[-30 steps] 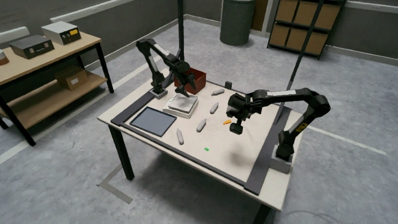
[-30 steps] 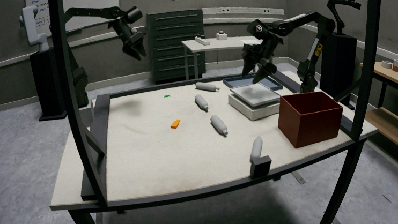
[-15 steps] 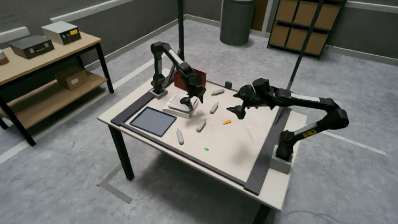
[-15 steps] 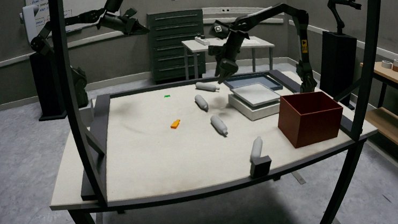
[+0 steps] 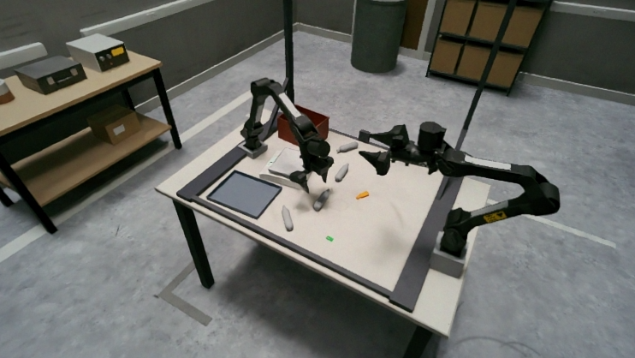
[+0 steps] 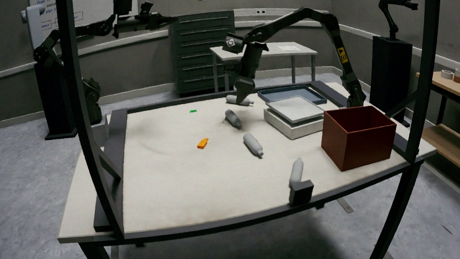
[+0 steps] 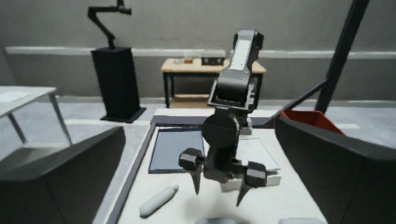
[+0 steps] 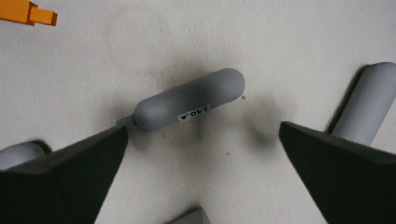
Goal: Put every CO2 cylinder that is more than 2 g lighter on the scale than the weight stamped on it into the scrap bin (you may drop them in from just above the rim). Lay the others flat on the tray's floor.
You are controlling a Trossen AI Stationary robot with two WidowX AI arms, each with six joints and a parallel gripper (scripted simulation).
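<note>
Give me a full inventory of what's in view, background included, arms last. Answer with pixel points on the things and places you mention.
CO2 cylinders [image 5: 341, 172] [image 6: 253, 144] [image 7: 158, 201] [image 8: 190, 100]: four, grey, on the tabletop
Tray [image 5: 245, 193] [image 6: 292, 93] [image 7: 177, 150]: one, blue-grey, beside the scale
Scale [image 5: 288, 162] [image 6: 294, 109] [image 7: 257, 155]: one, whitish, between tray and bin
Scrap bin [image 5: 286, 131] [image 6: 335, 141] [image 7: 310, 119]: one, red, table corner
Small pieces: one orange, one green, tabletop
Block [image 6: 301, 193]: one, black, table edge
Drawer cabinet [image 6: 203, 51]: one, dark, background
Barrel [image 5: 377, 39]: one, grey-green, floor
Left gripper [image 5: 364, 144] [image 6: 176, 20] [image 7: 200, 127]: one, black, raised, open
Right gripper [image 5: 316, 186] [image 6: 238, 100] [image 7: 217, 200] [image 8: 204, 127]: one, black, above a cylinder, open
</note>
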